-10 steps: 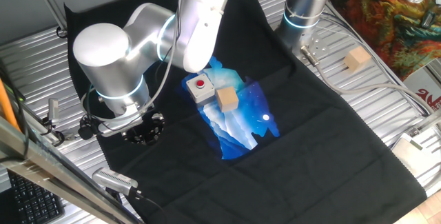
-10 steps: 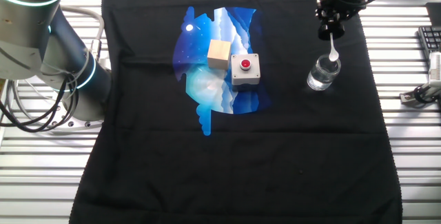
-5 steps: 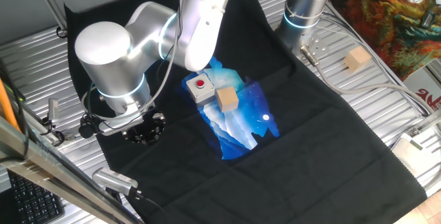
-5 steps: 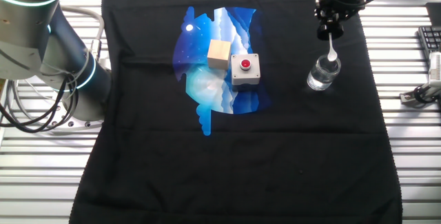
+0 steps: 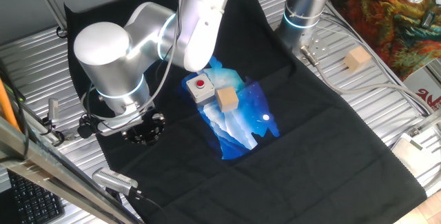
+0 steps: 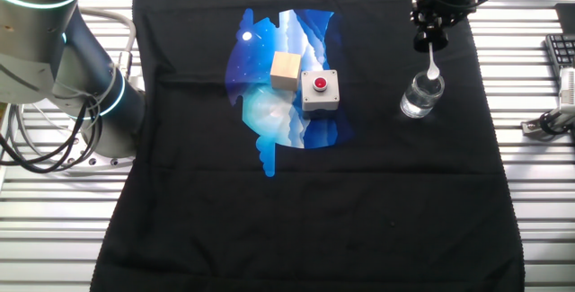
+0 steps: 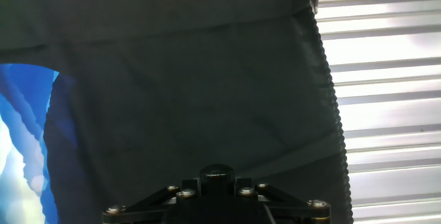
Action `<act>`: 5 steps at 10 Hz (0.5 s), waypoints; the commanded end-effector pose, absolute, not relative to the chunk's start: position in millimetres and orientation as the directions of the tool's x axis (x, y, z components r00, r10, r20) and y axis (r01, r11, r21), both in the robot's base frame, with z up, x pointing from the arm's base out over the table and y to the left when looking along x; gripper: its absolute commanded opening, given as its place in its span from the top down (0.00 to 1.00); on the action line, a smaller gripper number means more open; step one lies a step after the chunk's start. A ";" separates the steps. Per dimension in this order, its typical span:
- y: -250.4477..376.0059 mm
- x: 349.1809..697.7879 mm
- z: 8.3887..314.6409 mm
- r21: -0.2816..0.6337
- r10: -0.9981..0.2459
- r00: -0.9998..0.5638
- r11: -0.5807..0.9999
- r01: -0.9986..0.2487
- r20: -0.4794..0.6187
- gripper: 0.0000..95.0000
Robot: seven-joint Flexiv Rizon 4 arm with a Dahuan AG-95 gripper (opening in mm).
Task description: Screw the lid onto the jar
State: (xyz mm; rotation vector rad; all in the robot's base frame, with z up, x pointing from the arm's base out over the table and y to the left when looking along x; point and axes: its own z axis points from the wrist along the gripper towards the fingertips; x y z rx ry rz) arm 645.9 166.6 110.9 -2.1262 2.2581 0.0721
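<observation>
In the other fixed view the clear glass jar [image 6: 420, 99] stands upright on the black cloth at the right. Right above it hangs my gripper [image 6: 429, 31], shut on the small black lid [image 6: 429, 40]. The lid's thin white piece [image 6: 433, 64] points down, and its rounded tip is at the jar's mouth. In one fixed view the gripper [image 5: 145, 130] is a dark round shape low on the left, and it hides the jar. The hand view holds only black gripper hardware [image 7: 217, 186] at the bottom edge over the cloth; fingers, lid and jar are out of sight there.
A grey box with a red button [image 6: 319, 92] and a tan wooden cube [image 6: 286, 69] sit on the blue printed patch [image 6: 265, 117] mid-cloth. A second arm's base [image 6: 63, 67] stands at the left. Another wooden cube [image 5: 357, 59] lies on the metal slats. A keyboard [image 6: 557, 54] lies at the right edge.
</observation>
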 end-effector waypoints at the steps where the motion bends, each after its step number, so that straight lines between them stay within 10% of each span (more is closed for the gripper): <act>1: 166.8 645.5 110.8 0.008 -0.996 -0.063 0.063 -0.998 -0.070 1.00; 5: 166.8 645.5 110.8 -0.002 -0.996 -0.065 0.065 -0.998 -0.067 1.00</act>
